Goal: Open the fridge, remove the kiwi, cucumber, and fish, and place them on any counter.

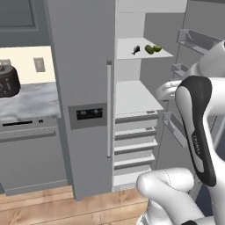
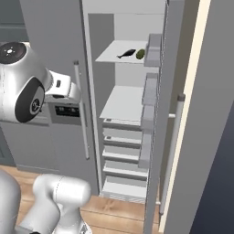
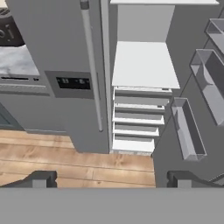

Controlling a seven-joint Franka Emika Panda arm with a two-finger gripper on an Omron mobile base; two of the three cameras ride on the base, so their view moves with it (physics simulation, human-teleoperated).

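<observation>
The fridge (image 1: 83,88) stands with its left door shut and its right door swung wide open. On an upper white shelf (image 1: 140,53) lie the dark fish (image 1: 136,49), the olive kiwi (image 1: 149,50) and the bright green cucumber (image 1: 157,48), close together. In the right base view the fish (image 2: 126,54) lies beside one green piece (image 2: 140,54), and the door bins hide the rest. My gripper (image 3: 111,179) is open and empty, well back from the fridge. It faces the lower shelves, with its dark fingertips (image 3: 43,178) far apart. The marbled counter (image 1: 30,101) lies left of the fridge.
The open door (image 3: 188,127) carries several grey bins and juts out on the right. A dark round appliance (image 1: 6,81) sits on the counter. Several white drawers (image 1: 134,145) stack below the middle shelf. Wooden floor (image 3: 65,153) lies in front.
</observation>
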